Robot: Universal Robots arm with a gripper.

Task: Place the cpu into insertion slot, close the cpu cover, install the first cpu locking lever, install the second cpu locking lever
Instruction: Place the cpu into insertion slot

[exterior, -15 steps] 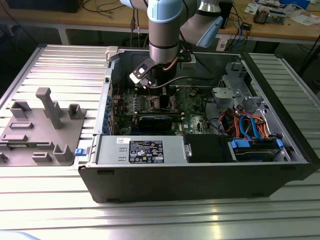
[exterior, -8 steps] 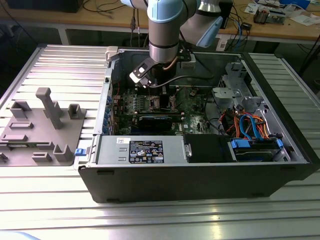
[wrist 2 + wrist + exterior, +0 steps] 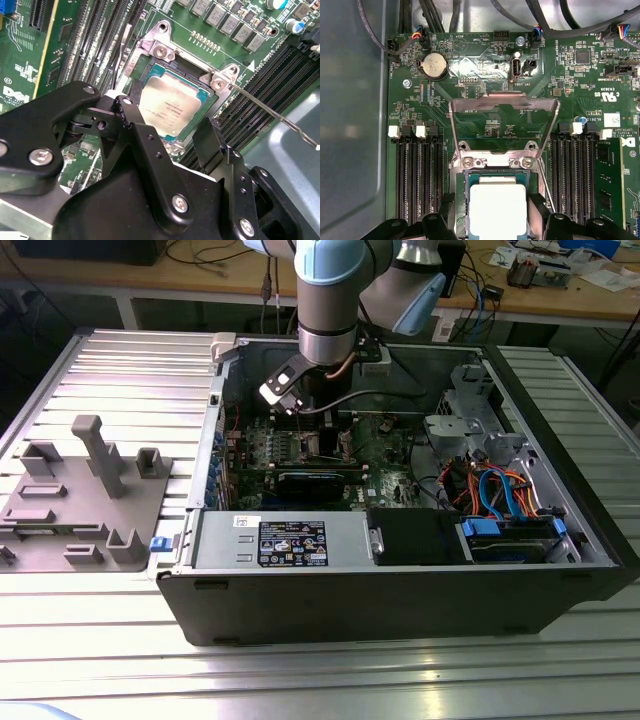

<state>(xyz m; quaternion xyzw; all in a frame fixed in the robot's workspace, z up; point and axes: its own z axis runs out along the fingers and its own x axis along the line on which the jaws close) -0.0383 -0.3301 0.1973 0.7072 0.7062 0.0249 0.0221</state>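
The cpu (image 3: 497,210), a pale silvery square on a green edge, lies flat in the insertion slot (image 3: 141,75) on the green motherboard. My gripper (image 3: 167,125) hangs just above it, open, with one black finger (image 3: 131,122) on each side of the chip and small gaps showing in the first wrist view. The cpu cover (image 3: 502,100), a thin metal frame, stands swung up and away from the slot. A thin wire locking lever (image 3: 270,112) sticks out free beside the socket, and another (image 3: 122,55) stands along the opposite side. In the exterior view the gripper (image 3: 318,425) reaches down into the open computer case.
Rows of black memory slots (image 3: 417,180) flank the socket on both sides. A round coin battery (image 3: 434,65) and cable connectors sit beyond the raised cover. The case (image 3: 400,590) holds a power supply, drive cage and coloured cables; a grey fixture (image 3: 90,490) stands at the exterior view's left.
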